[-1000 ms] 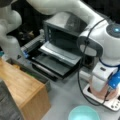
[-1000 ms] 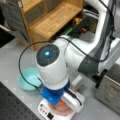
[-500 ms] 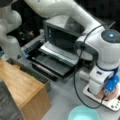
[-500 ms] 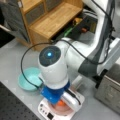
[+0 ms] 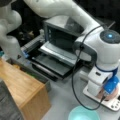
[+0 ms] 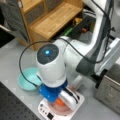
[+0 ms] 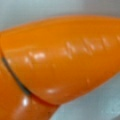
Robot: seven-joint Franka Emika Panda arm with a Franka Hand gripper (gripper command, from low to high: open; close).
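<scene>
White, rounded arm [image 5: 62, 15] links are seen; a lit blue ring [image 6: 47, 52] marks the joint cap, a black cable [image 5: 75, 82] is looped alongside, and a blue wrist collar [image 6: 51, 92] is fitted.

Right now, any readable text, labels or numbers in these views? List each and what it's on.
None can be read.
Scale: dark buttons and marks on its front panel, too blurred to read.
Oven: no legible marking.
Carrot: plain, no text.

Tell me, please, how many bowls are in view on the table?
1: a teal bowl on the grey table, beside the white scale under the gripper. The arm may hide others.
</scene>
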